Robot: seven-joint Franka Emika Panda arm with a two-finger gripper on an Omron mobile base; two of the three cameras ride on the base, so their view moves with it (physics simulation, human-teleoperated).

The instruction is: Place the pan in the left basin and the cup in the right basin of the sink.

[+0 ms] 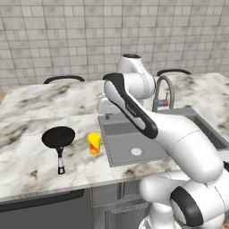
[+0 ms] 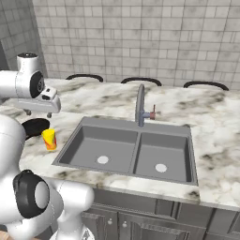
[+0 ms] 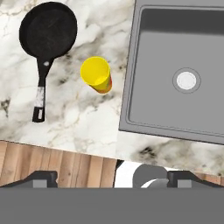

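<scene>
The small round black frying pan [image 1: 58,137] sits on the marbled white stone counter [image 1: 27,156], its long thin handle pointing toward the counter's front edge. Just beside it, nearer the sink, stands the small yellow cup [image 1: 94,143] with a red-orange mark, upright and not touching the pan. Both lie to the left of the dark grey two-basin sink [image 2: 84,123]. The wider left basin [image 2: 89,145] with its pale round drain and the narrower right basin [image 2: 164,157] flank the divider, behind which rises the tall curved metal faucet [image 2: 140,105]. The white arm's two-finger gripper [image 3: 112,177] hangs high above the counter's edge, its fingertips [image 3: 41,178] spread wide apart, gripping nothing.
</scene>
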